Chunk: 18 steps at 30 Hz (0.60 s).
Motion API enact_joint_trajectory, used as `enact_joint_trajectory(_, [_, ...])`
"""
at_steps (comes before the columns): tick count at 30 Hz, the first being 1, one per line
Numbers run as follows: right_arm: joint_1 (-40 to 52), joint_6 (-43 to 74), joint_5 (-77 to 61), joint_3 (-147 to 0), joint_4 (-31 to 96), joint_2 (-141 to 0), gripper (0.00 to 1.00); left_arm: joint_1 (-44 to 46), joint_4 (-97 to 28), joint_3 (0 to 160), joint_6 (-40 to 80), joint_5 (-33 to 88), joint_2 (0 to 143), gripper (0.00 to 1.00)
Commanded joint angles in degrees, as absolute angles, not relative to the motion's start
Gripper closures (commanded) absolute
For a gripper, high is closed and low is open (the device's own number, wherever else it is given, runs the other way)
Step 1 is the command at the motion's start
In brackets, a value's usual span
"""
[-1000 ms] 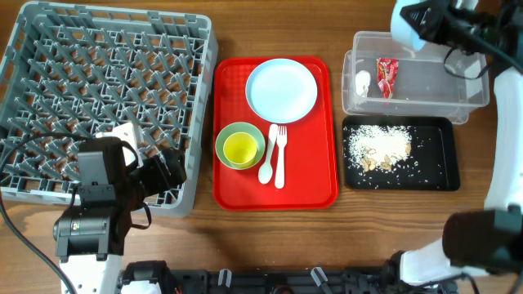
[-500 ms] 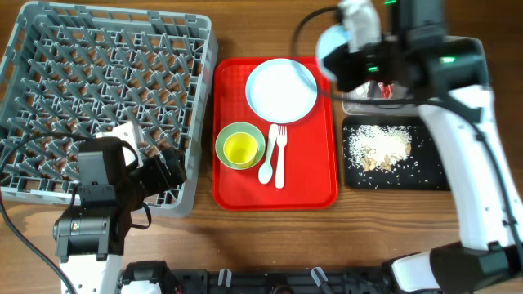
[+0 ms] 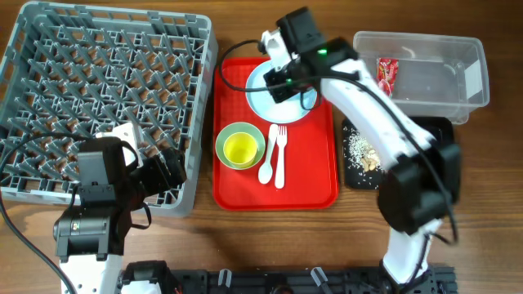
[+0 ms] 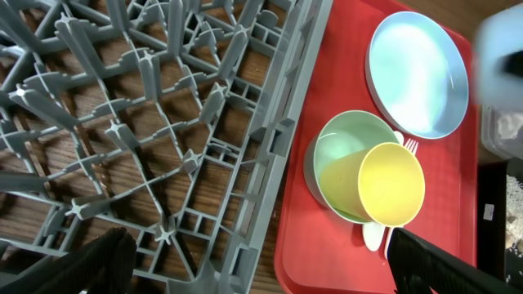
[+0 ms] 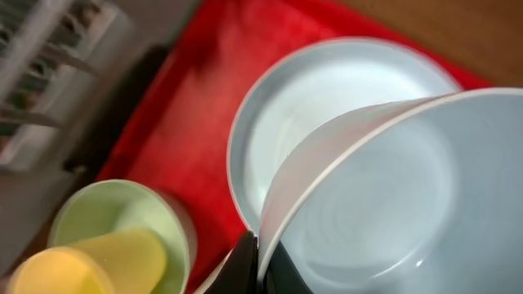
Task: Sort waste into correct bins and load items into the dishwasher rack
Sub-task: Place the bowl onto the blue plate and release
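**Right arm now over the plate with the bowl gripped; left arm unmoved**

The dishwasher rack fills the left of the counter. Its left side is cut off by the overhead frame. The left gripper hangs over the rack's near right corner, exactly where it was a second ago. Its jaws are spread to their widest and hold nothing. The left wrist view shows only their dark tips at the bottom edge.

A narrow strip of counter separates the rack wall from the red tray, and bare counter runs along the tray's front.

The tray's load is unchanged:
- The light green bowl sits near the left rim with the yellow cup inside it.
- The white spoon and fork lie side by side just to its right.
- The pale plate is at the back.

The right gripper was beyond the tub's far corner a second ago and now stands over the plate's left part. Its jaws are closed tight on the rim of the light blue bowl, which is tilted on edge above the plate. Whether bowl and plate touch cannot be told. From overhead the bowl cannot be separated from the plate and gripper.

At the right, the clear tub holds the red wrapper, and its left end is behind the arm. The black tray with its crumbs lies just in front, largely covered by the arm.
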State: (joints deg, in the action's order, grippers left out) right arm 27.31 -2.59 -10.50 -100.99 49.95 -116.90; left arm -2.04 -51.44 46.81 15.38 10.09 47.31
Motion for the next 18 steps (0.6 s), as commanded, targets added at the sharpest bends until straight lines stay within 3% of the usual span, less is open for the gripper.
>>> enact_joint_trajectory(1, [28.58, -0.12, -12.49, -100.47, 48.6, -122.15, 0.95, -2.04, -51.31, 47.44, 15.49, 9.54, 46.89, 0.0])
enact_joint_trajectory(6, [29.08, 0.69, -12.75, -100.47, 47.46, -124.31, 0.92, -2.04, -51.31, 47.44, 15.49, 9.54, 46.89, 0.0])
enact_joint_trajectory(10, [29.02, 1.69, -16.82, -100.49, 47.88, -124.27, 0.74, -2.04, -51.31, 47.44, 15.49, 9.54, 46.89, 0.0])
enact_joint_trajectory(13, [28.73, 1.69, -20.95, -100.6, 50.15, -124.05, 0.52, -2.04, -51.35, 47.44, 15.49, 9.56, 46.89, 0.0])
enact_joint_trajectory(18, [26.81, 1.69, -21.93, -104.29, 56.75, -121.95, 0.05, -2.04, -51.37, 47.44, 15.49, 9.54, 46.89, 0.0])
